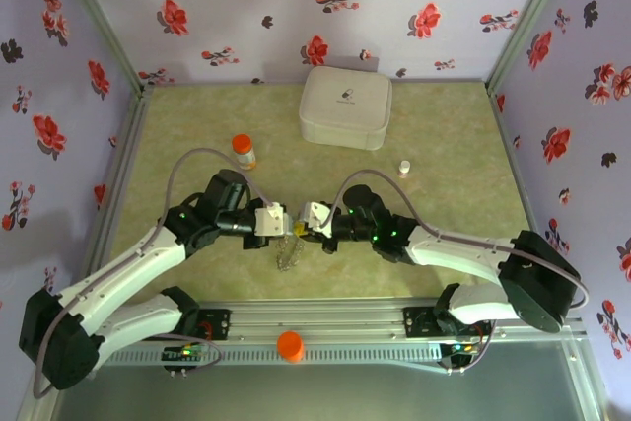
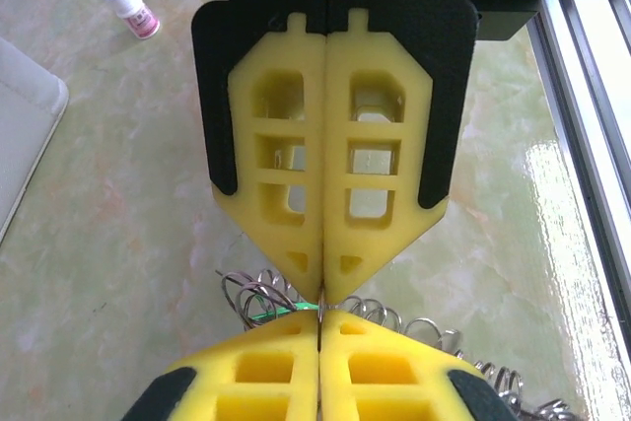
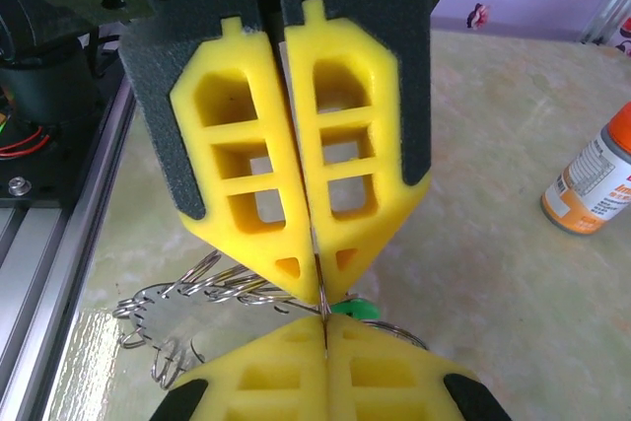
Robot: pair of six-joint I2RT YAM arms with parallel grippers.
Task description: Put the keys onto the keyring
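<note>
My left gripper [image 1: 285, 221] and right gripper [image 1: 303, 224] meet tip to tip above the table's middle. Both are shut on a thin wire loop of the keyring [image 1: 288, 253], whose remaining loops hang down clear of the table. In the left wrist view my left gripper [image 2: 320, 320] pinches the wire, with keyring loops [image 2: 254, 293] spreading to both sides. A green key head [image 2: 264, 315] peeks out just left of the tips. In the right wrist view my right gripper [image 3: 325, 330] holds the same wire, with the key's green head [image 3: 357, 309] beside it and the keyring [image 3: 192, 295] trailing left. Only one key head shows.
An orange-capped bottle [image 1: 244, 151] stands behind the left arm. A white case [image 1: 345, 107] sits at the back and a small white vial [image 1: 403, 167] at right. An orange knob [image 1: 290, 345] rests on the aluminium rail [image 1: 345, 317] along the near edge.
</note>
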